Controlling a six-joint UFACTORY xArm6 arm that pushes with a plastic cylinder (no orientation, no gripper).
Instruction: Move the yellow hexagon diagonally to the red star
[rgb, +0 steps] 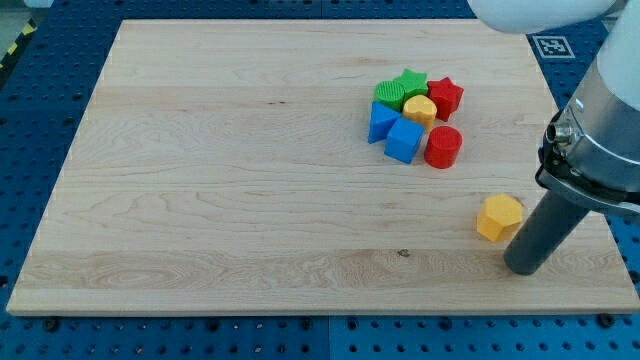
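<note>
The yellow hexagon (499, 217) lies alone toward the view's lower right of the wooden board (230, 180). The red star (445, 96) sits at the right edge of a tight cluster of blocks at the view's upper right, well above and slightly left of the hexagon. My tip (523, 268) rests on the board just below and to the right of the yellow hexagon, very close to it or touching its edge.
The cluster also holds a green star (411, 82), a green rounded block (390, 96), a small yellow block (420, 109), a blue triangle (379, 122), a blue cube (404, 140) and a red cylinder (442, 147). The board's right edge is near my tip.
</note>
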